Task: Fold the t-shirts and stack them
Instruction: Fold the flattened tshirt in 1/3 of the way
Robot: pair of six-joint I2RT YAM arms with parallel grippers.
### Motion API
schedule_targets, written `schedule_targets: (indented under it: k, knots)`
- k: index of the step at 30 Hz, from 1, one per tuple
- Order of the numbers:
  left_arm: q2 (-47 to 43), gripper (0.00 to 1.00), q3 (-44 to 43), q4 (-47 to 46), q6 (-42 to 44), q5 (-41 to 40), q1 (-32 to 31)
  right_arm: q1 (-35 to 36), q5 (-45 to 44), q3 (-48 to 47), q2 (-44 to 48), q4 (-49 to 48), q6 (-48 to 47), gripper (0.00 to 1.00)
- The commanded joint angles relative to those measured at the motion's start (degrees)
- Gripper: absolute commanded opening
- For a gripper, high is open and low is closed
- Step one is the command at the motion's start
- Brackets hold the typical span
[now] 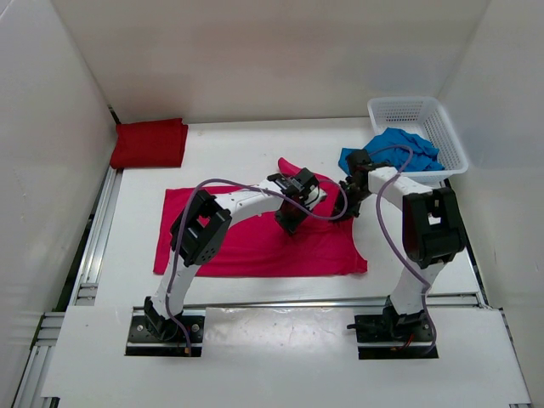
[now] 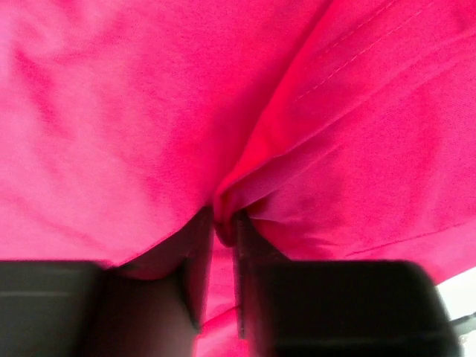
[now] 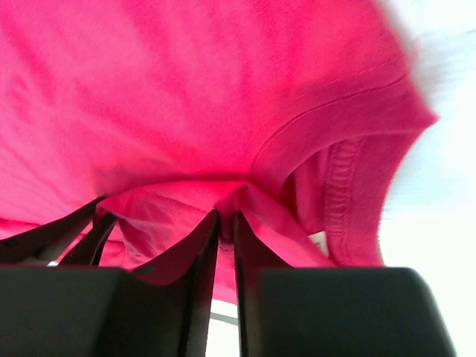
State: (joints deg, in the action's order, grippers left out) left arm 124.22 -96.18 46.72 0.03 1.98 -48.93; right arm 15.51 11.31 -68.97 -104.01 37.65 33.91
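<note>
The pink t-shirt [image 1: 246,242] lay spread flat, its far right corner bunched up where the left gripper [image 2: 224,230] and right gripper [image 3: 226,223] each pinched a fold.

A white mesh basket [image 1: 414,113] sits at the white table's [image 1: 246,143] far right corner

Part of pink shirt [image 1: 255,246] beneath left arm [image 1: 246,202]

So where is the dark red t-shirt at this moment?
In the top view the dark red t-shirt lies folded at the far left corner of the table, apart from the pink t-shirt spread in the middle.
</note>
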Motion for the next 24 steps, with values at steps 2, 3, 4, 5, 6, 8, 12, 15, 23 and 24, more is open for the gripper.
schedule_targets:
  k: [2,3,4,5,6,8,12,15,23,24]
  knots:
    - [0.05,0.43,-1.64,0.13,-0.03,-4.26,-0.12,-2.93,2.56,-2.05,-1.02,0.68,0.98,0.19]
    - [0.05,0.45,-1.64,0.13,-0.03,-5.74,-0.12,-3.46,3.62,-2.05,-1.02,-0.37,1.85,0.24]
    - [0.58,0.51,-1.64,0.13,-0.03,-6.63,-0.12,-4.25,4.85,-1.52,-1.02,-1.08,2.38,0.24]
    - [0.58,0.54,-1.64,0.13,-0.03,-7.59,-0.12,-4.26,5.99,-1.52,-1.02,-1.70,2.91,0.24]
    - [0.58,0.56,-1.64,0.13,-0.03,-9.08,-0.12,-4.78,8.53,-1.52,-1.63,-2.83,3.79,0.24]
    - [0.58,0.59,-1.64,0.13,-0.03,-10.15,0.41,-5.39,10.30,-1.52,-2.16,-3.89,4.84,0.24]
    - [-1.26,0.68,-2.86,0.65,-0.03,-11.46,0.41,-5.92,12.24,-1.52,-1.38,-5.74,6.86,0.24]
    - [-3.72,0.69,-4.27,1.27,-0.03,-13.40,-0.11,-5.93,9.36,-2.57,1.33,-4.26,5.12,0.25]
    - [-5.66,0.68,-7.26,4.43,-0.03,-5.94,-5.47,-6.71,-3.40,11.55,20.73,4.54,-0.08,0.26]
    - [-5.14,0.68,-7.79,5.13,-0.03,-5.15,-6.52,-7.50,-3.40,13.84,22.95,4.54,0.45,0.25]
